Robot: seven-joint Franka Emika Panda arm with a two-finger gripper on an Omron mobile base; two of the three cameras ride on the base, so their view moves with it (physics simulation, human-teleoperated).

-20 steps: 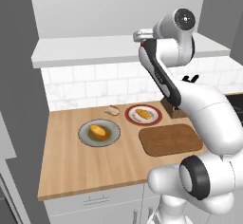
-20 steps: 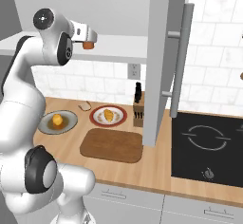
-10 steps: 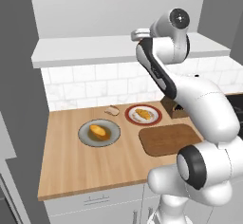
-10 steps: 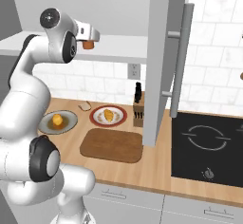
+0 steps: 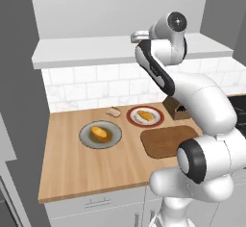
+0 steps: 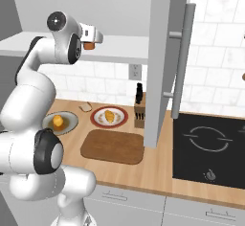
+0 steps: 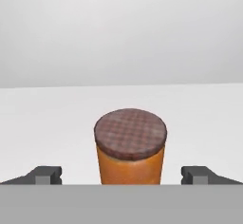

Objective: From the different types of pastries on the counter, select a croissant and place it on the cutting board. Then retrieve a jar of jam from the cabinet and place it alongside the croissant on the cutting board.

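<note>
The gripper (image 7: pixel 121 174) holds its fingers wide apart around the jar of jam (image 7: pixel 130 147) on the cabinet (image 7: pixel 57 109) shelf.

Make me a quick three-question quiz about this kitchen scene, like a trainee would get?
1. True or false: the cutting board has a pastry on it.
2. What stands between the open jaws in the hand view? A) the knife block B) the jar of jam C) a plate
3. Fill in: the croissant lies on the ___ plate.

Key: 1. False, the board is bare. 2. B; the gripper has a tip on each side of the jar, clear of it. 3. Red-rimmed.
</note>
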